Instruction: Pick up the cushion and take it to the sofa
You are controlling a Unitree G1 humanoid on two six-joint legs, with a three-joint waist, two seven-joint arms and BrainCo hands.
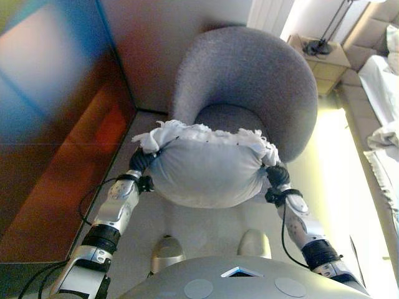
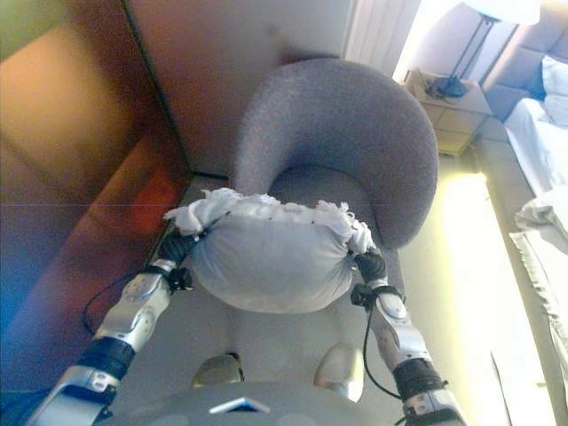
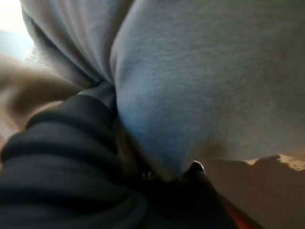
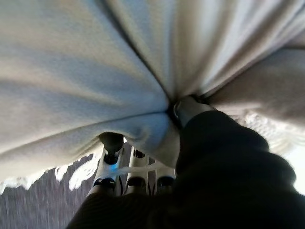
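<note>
Left eye view, pale fringed cushion (image 1: 202,174) held up between both hands over grey armchair (image 1: 249,81), right hand (image 4: 138,171) fingers pinching its corner, left hand (image 1: 142,161) pinching the other

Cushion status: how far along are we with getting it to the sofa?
Pickup looks done: the cushion hangs clear of the grey armchair, held at its two ends. In hand: the left hand and right hand both pinch the fabric, which bunches around the right hand's fingers in the right wrist view. Left: carrying it over and setting it down. I cannot say which piece is the sofa.
</note>
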